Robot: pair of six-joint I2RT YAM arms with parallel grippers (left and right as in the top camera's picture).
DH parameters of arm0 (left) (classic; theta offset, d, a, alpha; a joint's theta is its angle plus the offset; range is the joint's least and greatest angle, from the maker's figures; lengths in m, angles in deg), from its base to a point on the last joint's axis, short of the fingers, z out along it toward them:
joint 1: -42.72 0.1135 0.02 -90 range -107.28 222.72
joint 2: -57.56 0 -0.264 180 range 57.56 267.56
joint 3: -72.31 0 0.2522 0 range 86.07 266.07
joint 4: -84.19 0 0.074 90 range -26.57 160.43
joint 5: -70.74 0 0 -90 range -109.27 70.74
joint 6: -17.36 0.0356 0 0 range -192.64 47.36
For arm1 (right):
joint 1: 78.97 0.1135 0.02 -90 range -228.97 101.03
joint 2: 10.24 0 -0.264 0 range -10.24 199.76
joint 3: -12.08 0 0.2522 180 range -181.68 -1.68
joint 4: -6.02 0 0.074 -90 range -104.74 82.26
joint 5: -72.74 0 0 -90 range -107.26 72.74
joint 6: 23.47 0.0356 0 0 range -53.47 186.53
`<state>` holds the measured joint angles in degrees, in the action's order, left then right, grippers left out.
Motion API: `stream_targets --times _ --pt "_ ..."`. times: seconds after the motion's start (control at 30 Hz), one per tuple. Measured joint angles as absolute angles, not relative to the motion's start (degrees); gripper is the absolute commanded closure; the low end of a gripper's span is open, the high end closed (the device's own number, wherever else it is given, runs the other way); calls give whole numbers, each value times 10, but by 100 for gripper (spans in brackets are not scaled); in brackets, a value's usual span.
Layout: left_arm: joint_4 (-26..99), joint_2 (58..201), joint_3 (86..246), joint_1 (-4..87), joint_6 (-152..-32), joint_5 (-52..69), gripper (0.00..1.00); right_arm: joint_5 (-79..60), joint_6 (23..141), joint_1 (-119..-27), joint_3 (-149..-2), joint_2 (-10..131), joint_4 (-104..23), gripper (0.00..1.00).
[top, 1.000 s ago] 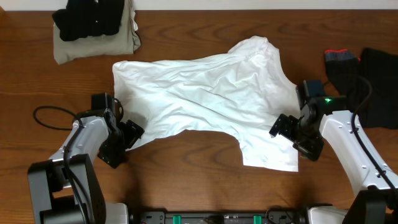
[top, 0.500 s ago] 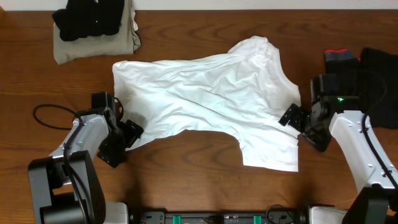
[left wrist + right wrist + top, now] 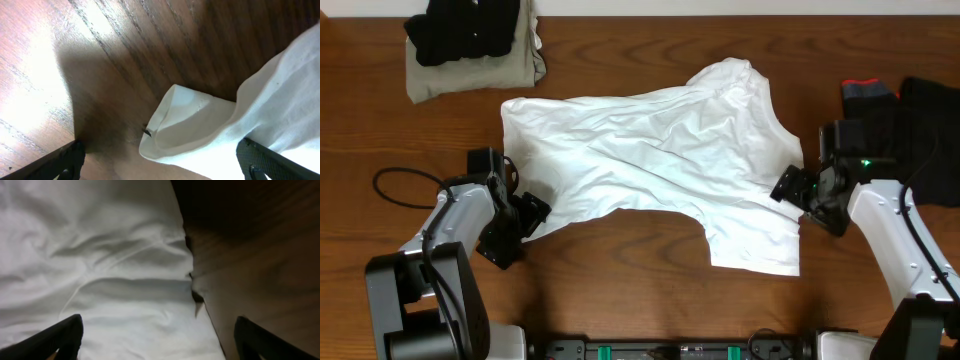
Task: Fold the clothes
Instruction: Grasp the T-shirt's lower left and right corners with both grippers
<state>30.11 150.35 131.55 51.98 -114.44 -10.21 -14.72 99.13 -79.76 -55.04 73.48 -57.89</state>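
While the white shirt lies spread on the wooden table, long axis running left to right, the left gripper sits jaws apart at its lower-left corner, probably a sleeve; the right gripper, jaws also apart, straddles its right edge.

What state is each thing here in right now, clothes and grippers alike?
white shirt, spread out, wrinkled, not folded.
khaki garment, folded, at the far left.
black garment, bunched on the khaki garment.
black clothes, loose heap at the right.
left gripper, open at the shirt's edge.
right gripper, open at the shirt's edge.
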Motion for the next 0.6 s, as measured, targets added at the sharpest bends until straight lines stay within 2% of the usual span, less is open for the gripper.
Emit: stream_targets --times 0.3,0.6 --pt "302 1503 1315 520 -1144 -102 1 -147 973 -798 -518 735 -522 11" --pt "302 1503 1315 520 -1144 -102 1 -152 961 -798 -518 782 -503 5"
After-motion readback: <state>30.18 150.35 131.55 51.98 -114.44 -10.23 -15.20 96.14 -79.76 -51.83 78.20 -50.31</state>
